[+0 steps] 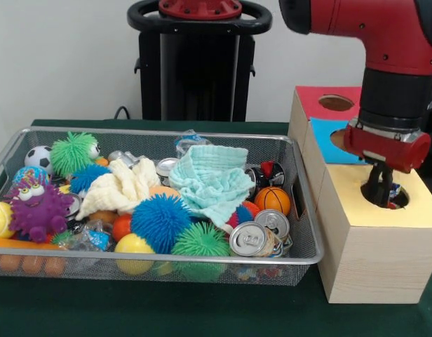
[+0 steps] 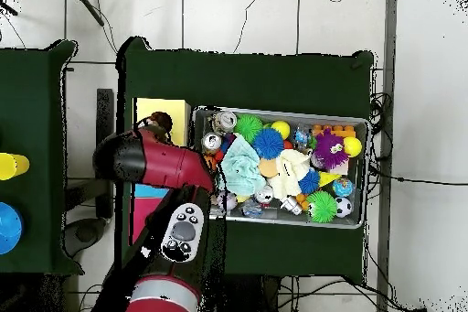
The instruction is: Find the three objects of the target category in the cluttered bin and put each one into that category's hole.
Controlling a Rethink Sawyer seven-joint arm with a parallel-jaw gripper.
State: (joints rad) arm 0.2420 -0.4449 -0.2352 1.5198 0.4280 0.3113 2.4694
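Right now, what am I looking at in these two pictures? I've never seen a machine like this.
It is a red and black robot arm at a green table. One picture is taken from across the table, facing the robot; the other looks straight down from above.

On the table sits a wire mesh bin full of toys: spiky rubber balls, crushed drink cans, small sports balls, a purple monster and two cloths, mint and pale yellow. Beside it stand wooden boxes with coloured tops, each with a round hole.

The arm's pincer reaches down into the yellow box's hole. A small colourful thing shows there; whether it is held, I cannot tell.
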